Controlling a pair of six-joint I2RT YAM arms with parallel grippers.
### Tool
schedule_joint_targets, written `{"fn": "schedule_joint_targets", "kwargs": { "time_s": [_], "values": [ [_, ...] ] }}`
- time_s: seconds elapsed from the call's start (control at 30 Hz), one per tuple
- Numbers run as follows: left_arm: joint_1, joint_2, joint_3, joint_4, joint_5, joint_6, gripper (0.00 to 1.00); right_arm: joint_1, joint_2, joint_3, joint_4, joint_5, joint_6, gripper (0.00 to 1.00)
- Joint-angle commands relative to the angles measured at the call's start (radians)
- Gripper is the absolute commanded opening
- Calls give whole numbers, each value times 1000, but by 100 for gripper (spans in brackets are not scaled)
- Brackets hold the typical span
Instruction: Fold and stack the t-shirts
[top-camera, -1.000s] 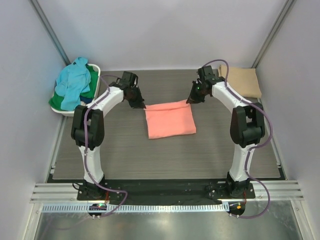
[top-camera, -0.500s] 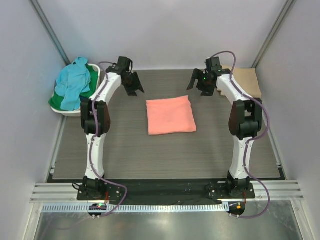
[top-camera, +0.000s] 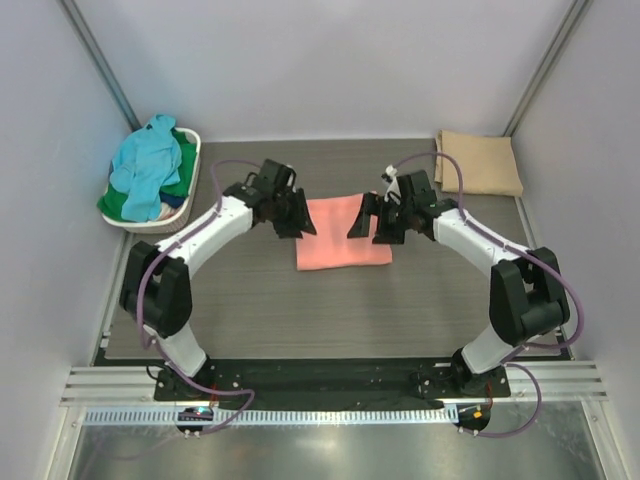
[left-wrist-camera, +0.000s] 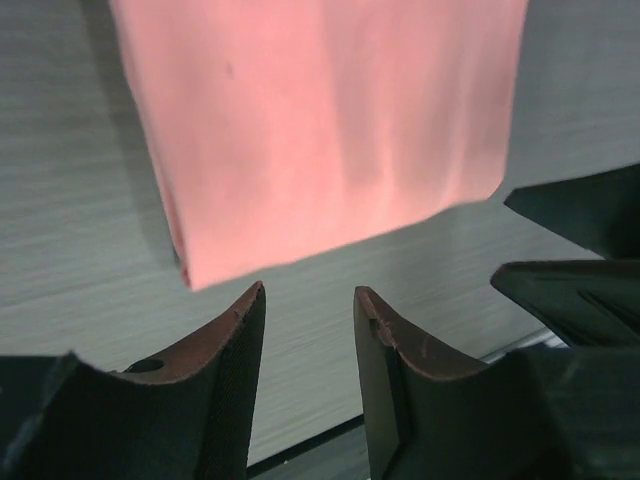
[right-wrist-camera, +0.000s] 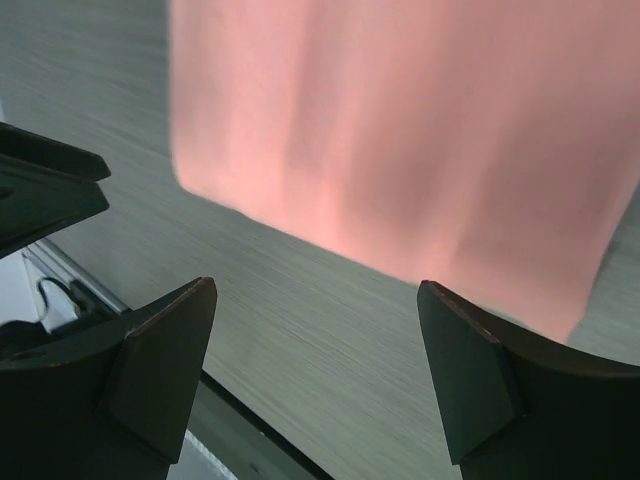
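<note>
A salmon-pink t-shirt (top-camera: 343, 245) lies folded in a flat rectangle at mid-table; it fills the upper part of the left wrist view (left-wrist-camera: 320, 130) and of the right wrist view (right-wrist-camera: 420, 130). My left gripper (top-camera: 300, 225) hovers at its left edge, open a moderate way (left-wrist-camera: 308, 300) with only table between the fingers. Over the cloth's right side hangs my right gripper (top-camera: 362, 225), open wide (right-wrist-camera: 315, 290) and empty. A tan t-shirt (top-camera: 480, 163) lies folded at the back right. Light blue (top-camera: 148, 165) and green (top-camera: 120, 205) t-shirts are heaped in the basket.
The white laundry basket (top-camera: 193, 140) stands at the back left corner against the left wall. The two grippers face each other closely across the pink cloth. A metal rail (top-camera: 320, 385) runs along the near table edge by the arm bases.
Both grippers, shut at the pink shirt's far corners a second ago, let go, lifted back and opened. Both arms have now swung in over the shirt's sides.
</note>
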Motion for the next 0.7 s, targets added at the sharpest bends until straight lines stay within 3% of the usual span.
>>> {"fn": "schedule_joint_targets", "kwargs": {
  "time_s": [0.0, 0.13, 0.37, 0.53, 0.67],
  "values": [
    [-39, 13, -134, 178, 26, -85, 41, -6, 22, -136, 124, -51, 4, 88],
    [-46, 67, -217, 275, 25, -69, 37, -12, 70, -222, 179, 1, -12, 87],
    [-27, 156, -255, 206, -87, 51, 33, -13, 49, -384, 257, 9, 24, 83],
    [-27, 170, -154, 63, -217, 144, 32, -4, -68, -436, 178, 36, 54, 81],
    [-27, 89, -56, -39, -225, 184, 37, 22, -215, -450, 89, 45, 68, 79]
  ]
}}
